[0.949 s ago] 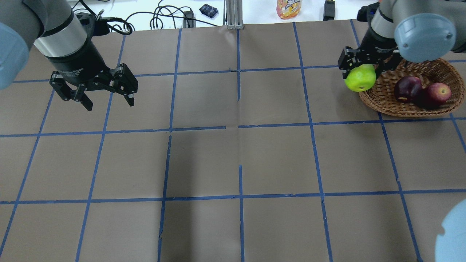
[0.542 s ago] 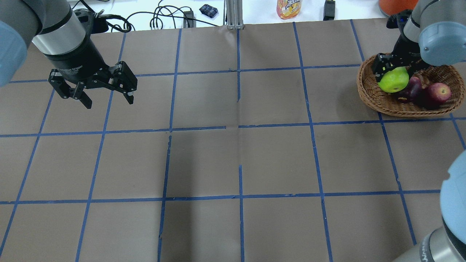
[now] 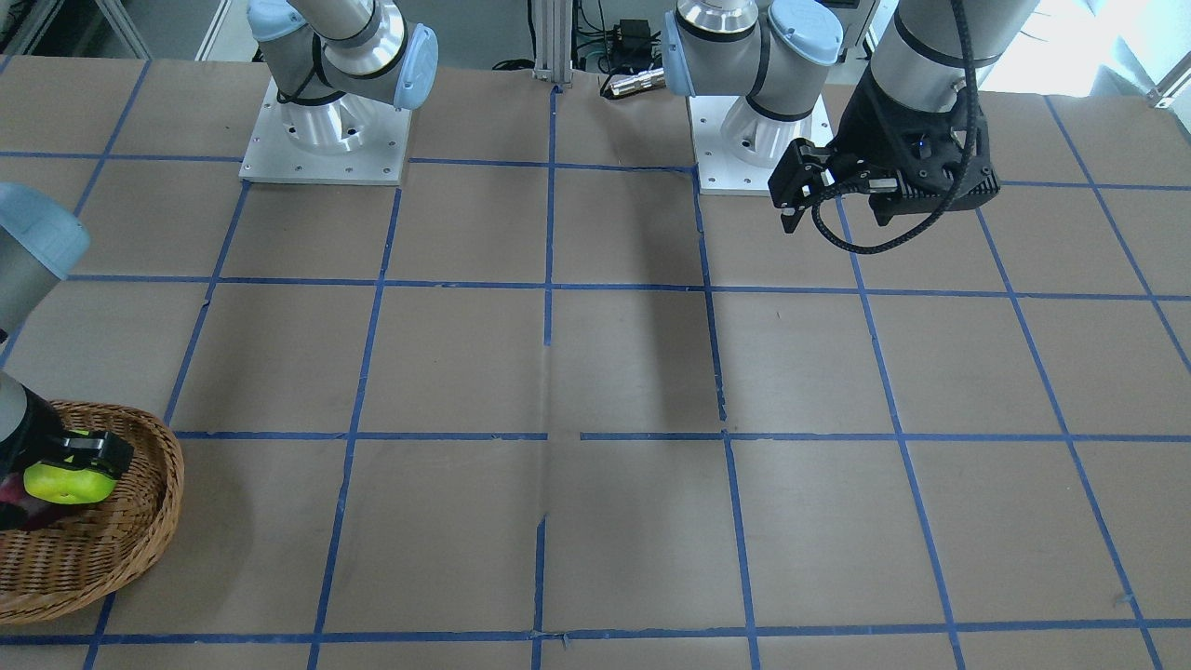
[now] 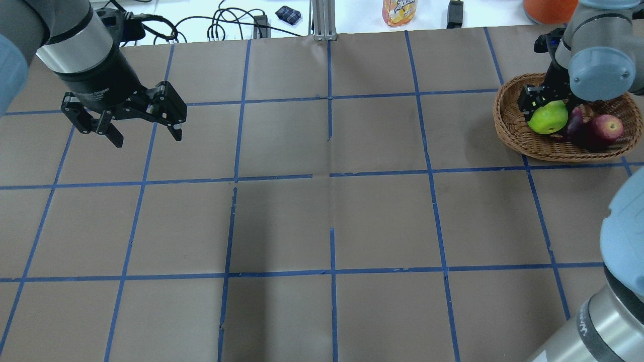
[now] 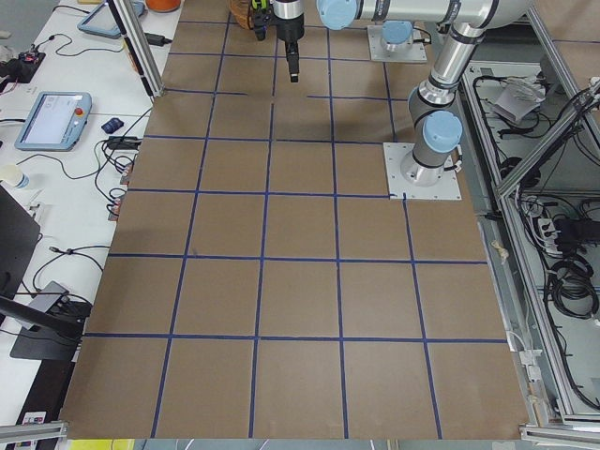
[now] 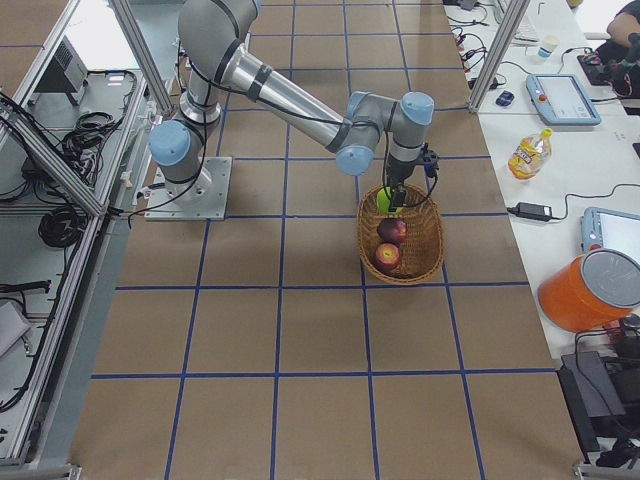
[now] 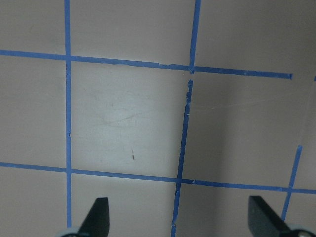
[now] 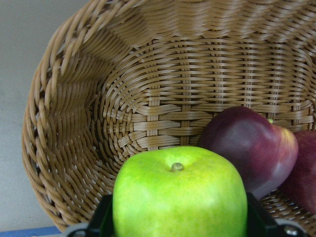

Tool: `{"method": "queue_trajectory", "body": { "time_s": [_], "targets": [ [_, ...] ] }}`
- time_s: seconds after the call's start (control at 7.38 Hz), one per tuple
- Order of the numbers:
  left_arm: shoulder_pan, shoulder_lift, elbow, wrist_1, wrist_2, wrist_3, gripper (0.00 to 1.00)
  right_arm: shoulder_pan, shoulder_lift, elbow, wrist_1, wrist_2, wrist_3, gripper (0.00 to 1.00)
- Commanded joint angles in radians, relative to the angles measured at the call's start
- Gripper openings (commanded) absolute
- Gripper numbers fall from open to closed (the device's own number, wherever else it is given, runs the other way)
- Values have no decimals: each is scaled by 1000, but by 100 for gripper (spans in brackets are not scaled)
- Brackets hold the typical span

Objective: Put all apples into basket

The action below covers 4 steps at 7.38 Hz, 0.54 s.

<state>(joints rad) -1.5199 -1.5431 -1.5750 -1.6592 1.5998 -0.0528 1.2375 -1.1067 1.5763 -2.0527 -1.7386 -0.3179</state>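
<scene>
The wicker basket [image 4: 513, 131] stands at the table's far right. My right gripper [image 4: 547, 108] is shut on the yellow-green apple [image 4: 548, 119] and holds it low inside the basket, beside the maroon apple [image 4: 576, 120] and the red apple [image 4: 606, 128]. The right wrist view shows the green apple [image 8: 180, 200] between the fingers, the maroon apple [image 8: 249, 148] to its right and the basket wall [image 8: 163, 89] behind. My left gripper [image 4: 143, 134] is open and empty above the table's far left. The green apple [image 3: 65, 481] and basket [image 3: 112, 540] also show in the front view.
Cables, a drink bottle [image 4: 400, 12] and an orange container [image 4: 548, 9] lie beyond the table's far edge. Blue tape lines grid the brown table. The arm bases [image 3: 326, 140] stand at the robot's side.
My right gripper has carried the green apple from the basket's left rim to over the basket and down into it. My left gripper has stayed in place and stayed open.
</scene>
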Motion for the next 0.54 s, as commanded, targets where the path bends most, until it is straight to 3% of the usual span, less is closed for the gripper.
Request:
{"method": "queue_trajectory", "body": {
  "time_s": [0.0, 0.27, 0.41],
  "targets": [
    [1, 0, -5, 22, 0, -5, 100, 3, -4, 1, 6, 1, 7, 100],
    [4, 8, -3, 70, -1, -13, 100, 19, -40, -1, 25, 2, 7, 100],
    [3, 9, 1, 70, -1, -13, 100, 51, -97, -7, 90, 8, 8, 100]
  ]
}}
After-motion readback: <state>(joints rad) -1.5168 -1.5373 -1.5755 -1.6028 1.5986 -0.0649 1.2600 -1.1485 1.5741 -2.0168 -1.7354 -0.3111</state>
